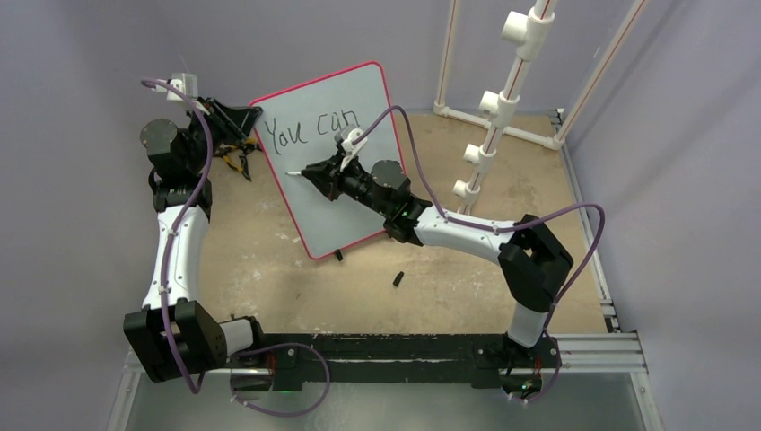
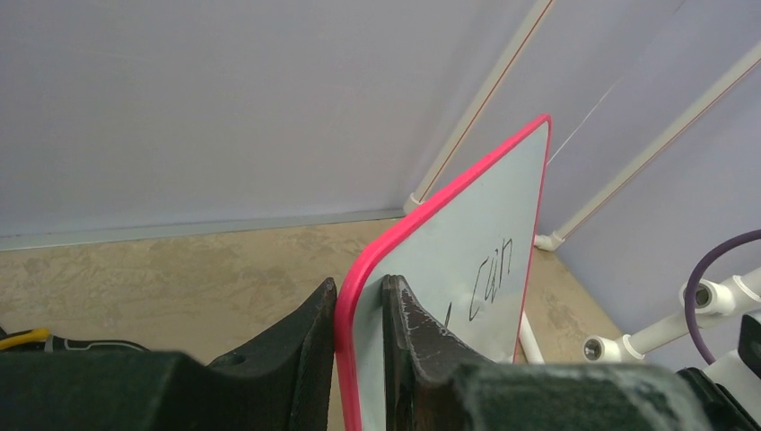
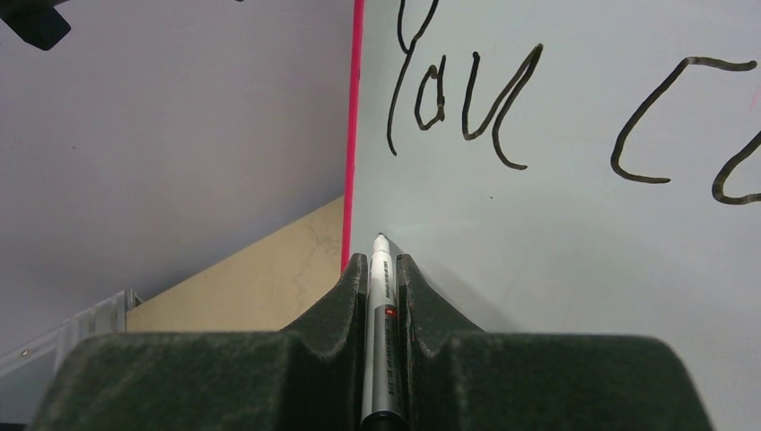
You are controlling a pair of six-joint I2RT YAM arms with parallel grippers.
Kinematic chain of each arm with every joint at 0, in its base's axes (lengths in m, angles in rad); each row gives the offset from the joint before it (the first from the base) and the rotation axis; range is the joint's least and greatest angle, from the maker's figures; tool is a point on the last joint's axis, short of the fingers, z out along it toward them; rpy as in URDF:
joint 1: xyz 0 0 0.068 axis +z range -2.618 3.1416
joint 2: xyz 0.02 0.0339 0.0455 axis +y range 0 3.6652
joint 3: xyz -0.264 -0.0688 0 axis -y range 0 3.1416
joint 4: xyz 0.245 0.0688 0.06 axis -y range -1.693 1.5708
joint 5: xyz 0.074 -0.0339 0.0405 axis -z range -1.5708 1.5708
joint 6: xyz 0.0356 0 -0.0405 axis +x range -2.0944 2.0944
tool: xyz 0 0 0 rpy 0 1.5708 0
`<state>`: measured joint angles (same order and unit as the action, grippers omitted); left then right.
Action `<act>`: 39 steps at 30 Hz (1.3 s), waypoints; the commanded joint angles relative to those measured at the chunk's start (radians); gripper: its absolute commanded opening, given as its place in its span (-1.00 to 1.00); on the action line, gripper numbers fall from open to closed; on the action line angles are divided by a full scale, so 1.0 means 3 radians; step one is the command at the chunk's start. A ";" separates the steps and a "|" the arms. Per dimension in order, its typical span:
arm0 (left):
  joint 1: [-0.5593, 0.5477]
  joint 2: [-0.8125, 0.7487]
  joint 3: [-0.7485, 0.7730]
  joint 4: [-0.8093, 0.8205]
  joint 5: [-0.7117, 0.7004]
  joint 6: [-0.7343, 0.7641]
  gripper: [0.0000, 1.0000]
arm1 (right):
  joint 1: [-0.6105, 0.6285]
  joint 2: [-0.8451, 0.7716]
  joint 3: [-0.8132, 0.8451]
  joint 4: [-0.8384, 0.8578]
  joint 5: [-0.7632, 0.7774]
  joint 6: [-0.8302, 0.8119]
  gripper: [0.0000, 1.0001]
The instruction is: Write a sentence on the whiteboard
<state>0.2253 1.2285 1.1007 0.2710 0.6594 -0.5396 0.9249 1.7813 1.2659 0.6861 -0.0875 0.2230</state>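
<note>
Between the left hand's clamped fingers sits the whiteboard's pink rim, the board propped up on the table. The right hand grips a marker tightly, tip just ahead at the board's face, below the sentence, "You can".

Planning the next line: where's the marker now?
In the right wrist view, the marker sits clamped in the right hand, tip near the whiteboard's left edge, below "You".
</note>
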 commanded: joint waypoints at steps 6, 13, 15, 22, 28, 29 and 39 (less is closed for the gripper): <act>0.0022 -0.0003 -0.0073 0.0080 0.0151 -0.0036 -0.59 | 0.0026 0.0078 0.0259 -0.0084 0.0059 -0.0121 -1.00; 0.0034 -0.0008 -0.0085 0.0115 0.0173 -0.0039 -0.60 | 0.0055 0.0097 0.0219 -0.0187 0.0048 -0.0159 -1.00; 0.0033 -0.0012 -0.0082 0.0119 0.0175 -0.0042 -0.60 | 0.0064 0.0084 0.0172 -0.0202 0.0072 -0.0172 -1.00; 0.0042 -0.0017 -0.0085 0.0129 0.0185 -0.0047 -0.60 | 0.0072 -0.0031 -0.0028 -0.0230 0.0209 -0.0219 -1.00; 0.0043 -0.0020 -0.0090 0.0135 0.0185 -0.0047 -0.61 | 0.0072 -0.0131 -0.0102 -0.0180 0.0281 -0.0230 -1.00; 0.0046 -0.0020 -0.0090 0.0138 0.0185 -0.0050 -0.60 | 0.0072 -0.0141 -0.0106 -0.0160 0.0282 -0.0227 -1.00; 0.0050 -0.0020 -0.0092 0.0150 0.0195 -0.0051 -0.62 | 0.0072 -0.0234 -0.0078 -0.0020 0.0471 -0.0229 -1.00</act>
<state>0.2363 1.2285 1.0855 0.3138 0.7006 -0.5426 0.9550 1.7596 1.2343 0.6376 -0.0113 0.1860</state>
